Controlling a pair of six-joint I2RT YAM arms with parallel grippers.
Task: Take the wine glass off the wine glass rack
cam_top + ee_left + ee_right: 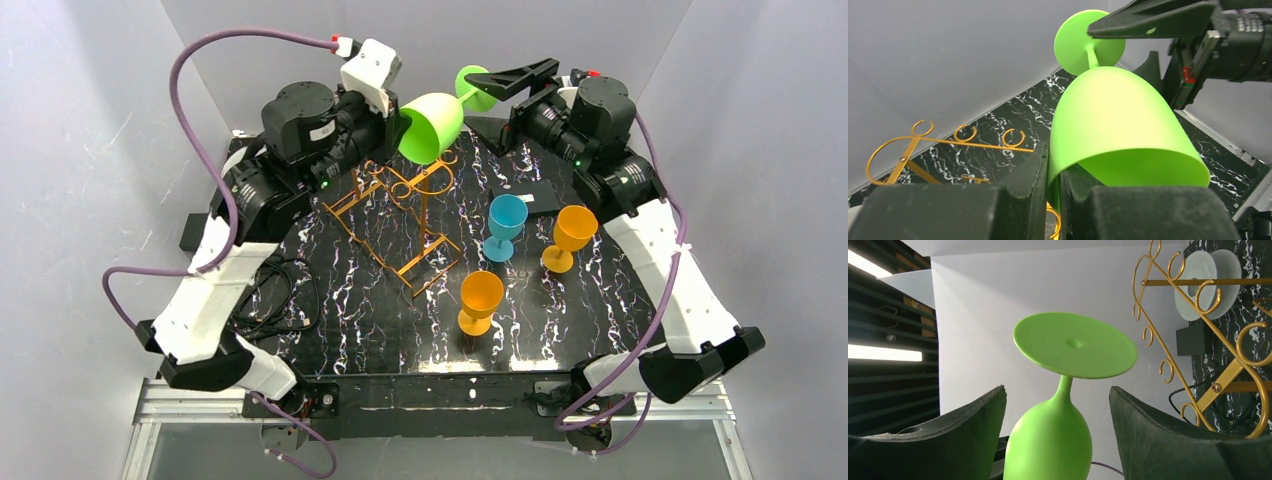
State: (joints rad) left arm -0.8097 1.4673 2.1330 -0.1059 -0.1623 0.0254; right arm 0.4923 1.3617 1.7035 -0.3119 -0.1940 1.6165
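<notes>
A green wine glass (432, 125) hangs in the air above the orange-gold wire wine glass rack (400, 225), tilted with its foot up toward the right. My left gripper (1054, 160) is shut on the rim of the glass's bowl (1118, 115), one finger inside and one outside. My right gripper (1058, 405) is open, its fingers on either side of the stem and upper bowl (1053, 440), apart from them. The foot (1075, 345) sits just beyond the fingertips. In the top view the right gripper (480, 80) is by the foot. The rack also shows in the left wrist view (948, 142) and the right wrist view (1198, 325).
A blue glass (505, 225) and two orange glasses (572, 235) (480, 300) stand upright on the black marbled mat, right of the rack. A flat black box (530, 195) lies behind them. Cables (265, 295) lie at the mat's left edge. A white spool (1205, 285) shows past the rack.
</notes>
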